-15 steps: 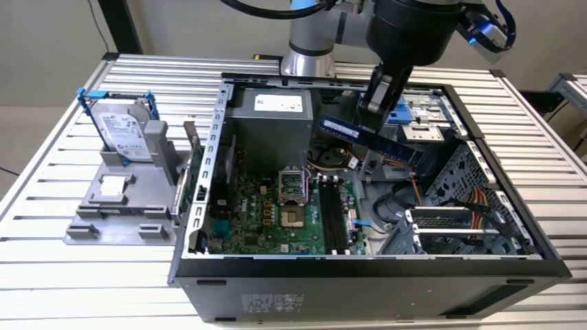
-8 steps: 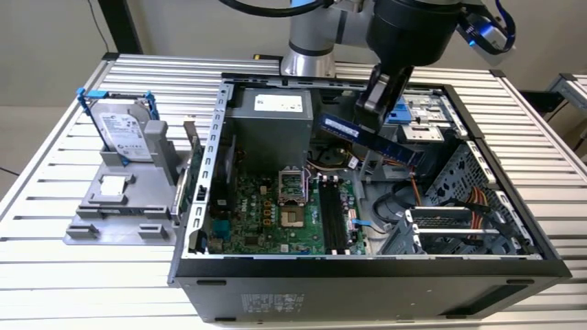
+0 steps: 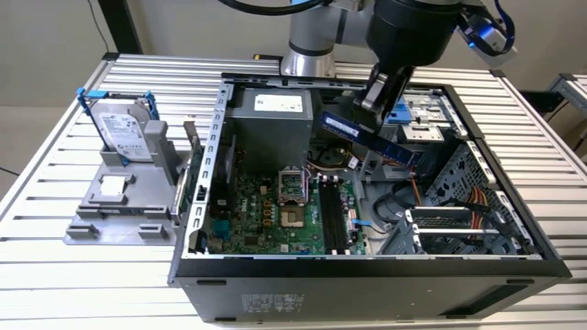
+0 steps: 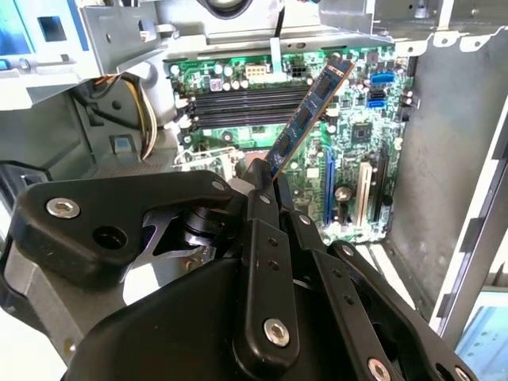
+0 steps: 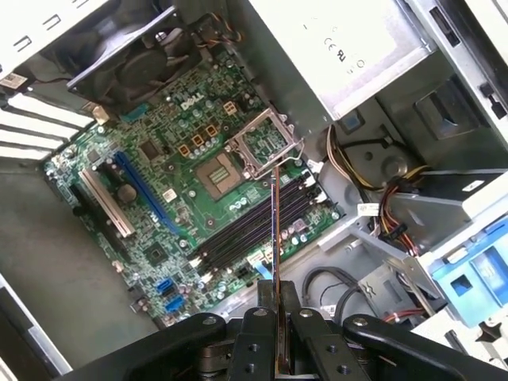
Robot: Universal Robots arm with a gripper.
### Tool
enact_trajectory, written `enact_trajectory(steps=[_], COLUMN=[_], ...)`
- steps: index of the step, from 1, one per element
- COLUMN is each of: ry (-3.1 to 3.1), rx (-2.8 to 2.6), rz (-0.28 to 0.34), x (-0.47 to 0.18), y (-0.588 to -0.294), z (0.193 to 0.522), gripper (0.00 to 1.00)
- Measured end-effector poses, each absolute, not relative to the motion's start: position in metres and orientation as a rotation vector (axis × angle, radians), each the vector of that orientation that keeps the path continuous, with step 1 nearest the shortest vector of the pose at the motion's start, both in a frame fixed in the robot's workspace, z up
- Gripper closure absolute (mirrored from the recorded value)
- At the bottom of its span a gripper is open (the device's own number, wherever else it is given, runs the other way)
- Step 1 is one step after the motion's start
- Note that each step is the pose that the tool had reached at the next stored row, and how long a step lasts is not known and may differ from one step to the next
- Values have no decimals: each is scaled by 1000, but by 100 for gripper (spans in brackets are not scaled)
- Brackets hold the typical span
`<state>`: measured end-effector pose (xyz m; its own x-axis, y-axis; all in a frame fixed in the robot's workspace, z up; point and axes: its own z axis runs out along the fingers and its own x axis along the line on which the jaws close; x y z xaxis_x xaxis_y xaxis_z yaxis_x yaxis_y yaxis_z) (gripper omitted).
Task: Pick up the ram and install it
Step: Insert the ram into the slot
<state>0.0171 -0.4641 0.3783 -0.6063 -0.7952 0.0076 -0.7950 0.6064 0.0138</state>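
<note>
The ram (image 3: 385, 146) is a thin dark blue-green stick held tilted in the air above the open computer case (image 3: 367, 265). My gripper (image 3: 372, 103) is shut on it near its middle. The stick hangs over the case's middle, above and apart from the green motherboard (image 3: 266, 213) and its black memory slots (image 3: 332, 216). In the second wrist view the ram (image 4: 308, 115) sticks out from my gripper (image 4: 266, 171) toward the slots (image 4: 246, 103). In the first wrist view the ram (image 5: 275, 230) shows edge-on, rising from my gripper (image 5: 278, 305) across the slots (image 5: 250, 234).
A silver power supply (image 3: 275, 117) fills the case's back. A drive cage with blue parts (image 3: 417, 113) and loose cables (image 3: 463, 203) sit at the exterior view's right. A hard drive with blue handles (image 3: 124, 130) stands in a grey fixture (image 3: 119, 213) outside the case.
</note>
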Motion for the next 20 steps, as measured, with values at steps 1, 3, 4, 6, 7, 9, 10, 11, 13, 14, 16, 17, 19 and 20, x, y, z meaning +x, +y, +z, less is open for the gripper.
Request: enact_trajectory(steps=[1,3,4,6,7,9,10,11,13,14,16,17,19,20], ry=[-2808,-2816,-2820,-2829,-2833,-2840,-2844,-2847,-2852,-2853,-2854,-2854,-2854,-2854], rx=[1380,1363,1354,1336,1329,1313,1305,1299,1288,1284,1282,1282,1282,1282], rz=[-14,-14,-14,-14,-14,-15,-15,-15,-15,-15,-15,-15,-15,-15], x=[17,17,17,17,17,17,17,17,17,17,17,17,17,17], y=[-464,-464,-464,-464,-464,-464,-464,-464,-464,-464,-464,-464,-464,-464], z=[378,378,378,378,378,378,378,378,378,378,378,378,378,378], gripper=[100,100,100,100,100,100,100,100,100,100,100,100,100,100])
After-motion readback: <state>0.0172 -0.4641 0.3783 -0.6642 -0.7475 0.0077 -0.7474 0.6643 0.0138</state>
